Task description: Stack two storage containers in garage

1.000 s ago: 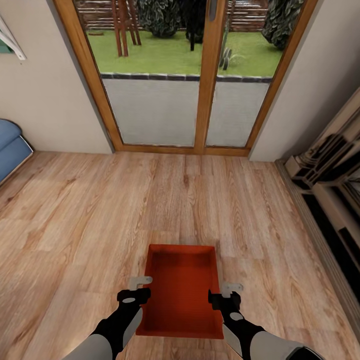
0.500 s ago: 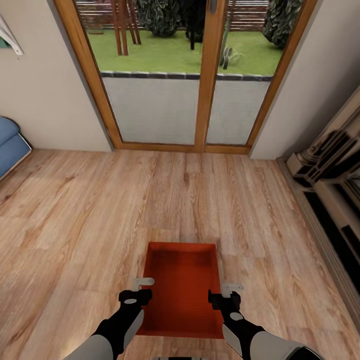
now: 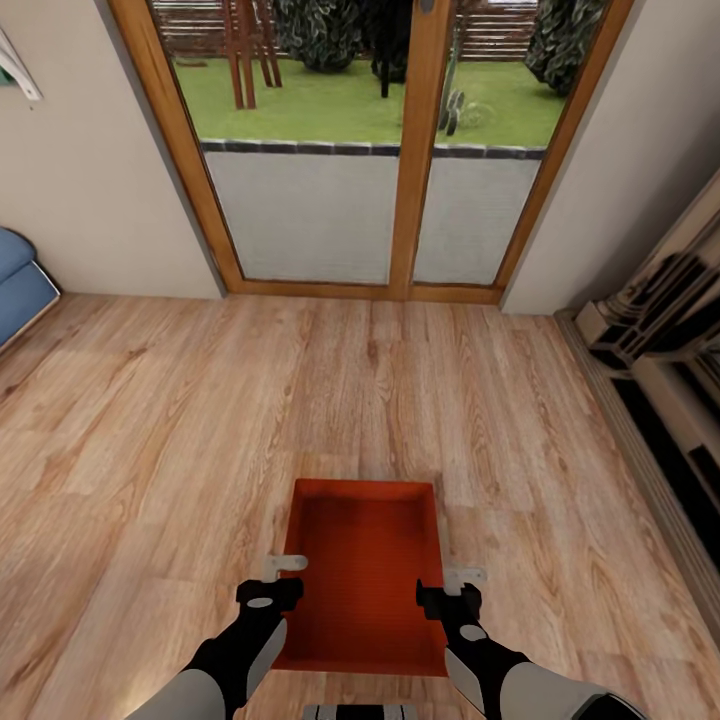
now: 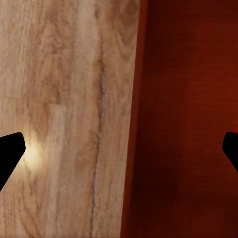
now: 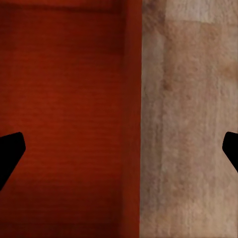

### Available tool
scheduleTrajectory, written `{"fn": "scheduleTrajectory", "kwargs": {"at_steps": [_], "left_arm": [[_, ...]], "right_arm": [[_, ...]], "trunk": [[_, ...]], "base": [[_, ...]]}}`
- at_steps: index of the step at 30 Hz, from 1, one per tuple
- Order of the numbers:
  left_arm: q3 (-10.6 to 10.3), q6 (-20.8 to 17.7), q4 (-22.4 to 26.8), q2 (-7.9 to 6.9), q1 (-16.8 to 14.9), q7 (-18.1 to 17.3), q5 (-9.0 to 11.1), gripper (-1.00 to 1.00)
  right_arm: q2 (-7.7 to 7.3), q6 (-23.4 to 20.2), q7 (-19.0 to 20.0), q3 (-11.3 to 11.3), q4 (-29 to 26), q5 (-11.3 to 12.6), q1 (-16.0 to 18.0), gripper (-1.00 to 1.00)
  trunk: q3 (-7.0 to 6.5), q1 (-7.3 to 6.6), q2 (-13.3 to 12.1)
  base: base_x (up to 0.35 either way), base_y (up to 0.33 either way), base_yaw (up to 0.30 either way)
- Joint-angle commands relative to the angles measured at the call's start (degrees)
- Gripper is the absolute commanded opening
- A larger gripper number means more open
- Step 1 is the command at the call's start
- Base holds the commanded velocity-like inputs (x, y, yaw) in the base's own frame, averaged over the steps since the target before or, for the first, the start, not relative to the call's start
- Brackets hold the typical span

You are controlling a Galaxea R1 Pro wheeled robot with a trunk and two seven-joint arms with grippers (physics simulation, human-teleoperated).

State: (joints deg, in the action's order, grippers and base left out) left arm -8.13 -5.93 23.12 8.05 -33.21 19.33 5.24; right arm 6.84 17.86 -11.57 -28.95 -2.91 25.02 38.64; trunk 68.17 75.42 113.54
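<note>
One orange-red storage container [image 3: 365, 570] sits on the light wood-plank floor [image 3: 200, 420] of the living room, just ahead of me. My left gripper [image 3: 283, 580] is open over its left wall, with that wall [image 4: 134, 124] between the black fingertips [image 4: 10, 153]. At the right wall, my right gripper [image 3: 450, 590] is open in the same way, the wall [image 5: 131, 99] standing between its fingertips [image 5: 10, 156]. Neither gripper's fingers close on the walls. The other container and the garage are out of view.
Wood-framed glass doors [image 3: 405, 150] onto a garden fill the far wall. A blue sofa [image 3: 15, 285] pokes in at the left edge. A stepped fireplace surround [image 3: 660, 340] runs along the right. A grey part of my base [image 3: 360, 712] shows at the bottom.
The whole view has shifted a little, so the camera has moved. The container's far edge now sits slightly higher in the picture. Both grippers keep their places at its walls.
</note>
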Motion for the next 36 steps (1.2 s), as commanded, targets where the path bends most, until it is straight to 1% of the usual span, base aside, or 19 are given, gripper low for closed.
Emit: {"fn": "scheduleTrajectory", "kwargs": {"at_steps": [1,12,16,19,36], "left_arm": [[-0.47,-0.31,0.17,-0.05,-0.01,0.55,0.64,1.0],[-0.35,-0.31,0.27,-0.06,-0.01,0.69,0.81,1.0],[-0.33,-0.31,0.21,-0.06,-0.01,0.7,0.79,1.0],[-0.32,-0.31,0.25,-0.06,-0.01,0.71,0.75,1.0],[-0.31,-0.31,0.25,-0.06,-0.01,0.79,0.73,1.0]], "right_arm": [[0.02,0.14,-0.25,-0.5,0.06,0.46,0.03,1.0],[0.09,0.07,-0.64,-0.43,0.09,0.63,0.03,1.0],[0.1,0.07,-0.68,-0.41,0.1,1.72,0.03,1.0],[0.1,0.07,-0.65,-0.41,0.09,2.03,0.03,1.0],[0.02,0.07,-0.35,-0.41,0.1,2.14,0.03,1.0]], "trunk": [[0.04,0.0,0.03],[0.04,0.0,0.03],[0.04,0.0,0.03],[0.04,0.0,0.03],[0.04,0.0,0.03]], "base": [[0.0,0.0,0.0],[0.0,0.0,-0.026],[0.0,0.0,-0.155],[0.0,0.0,-0.044],[0.0,0.0,-0.003]]}}
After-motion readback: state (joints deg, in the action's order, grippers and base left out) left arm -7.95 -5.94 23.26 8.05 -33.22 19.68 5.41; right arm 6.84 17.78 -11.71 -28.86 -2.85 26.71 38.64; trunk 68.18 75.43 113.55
